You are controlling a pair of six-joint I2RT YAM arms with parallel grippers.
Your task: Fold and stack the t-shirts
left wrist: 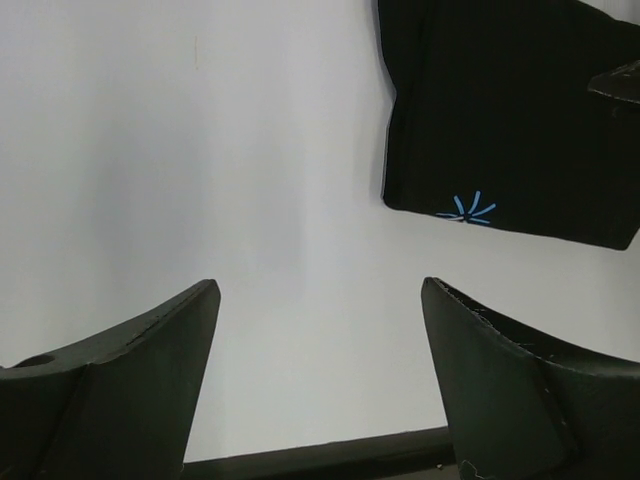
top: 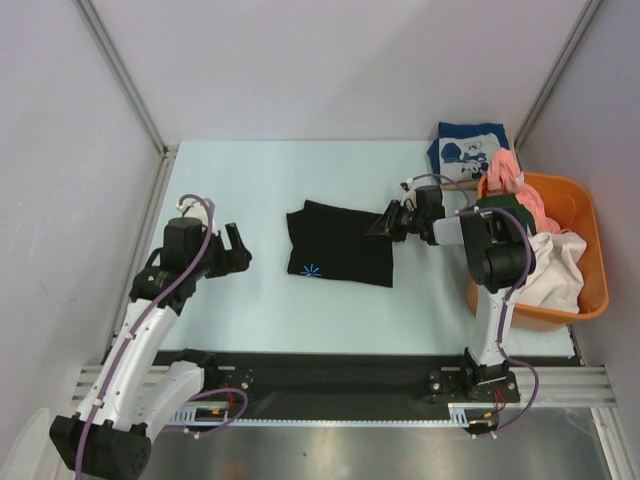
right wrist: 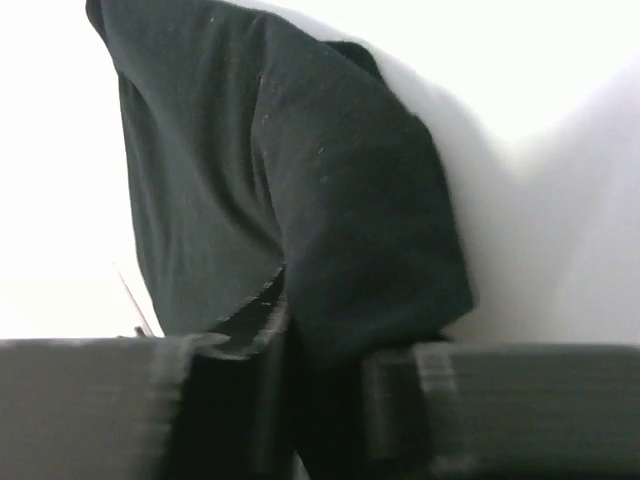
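The black t-shirt (top: 340, 245) with a blue starburst mark lies folded at the table's middle; it also shows in the left wrist view (left wrist: 500, 110) and the right wrist view (right wrist: 300, 200). My right gripper (top: 385, 222) is shut on the shirt's right edge, lifting a fold of cloth. My left gripper (top: 238, 250) is open and empty, left of the shirt, above bare table. A folded navy t-shirt (top: 465, 148) with white cartoon print lies at the back right. Pink (top: 510, 175), dark green (top: 510, 210) and off-white (top: 555, 265) t-shirts are piled in the basket.
An orange plastic basket (top: 590, 275) stands at the right edge, beside my right arm. Grey walls enclose the table at back and sides. A black rail runs along the near edge.
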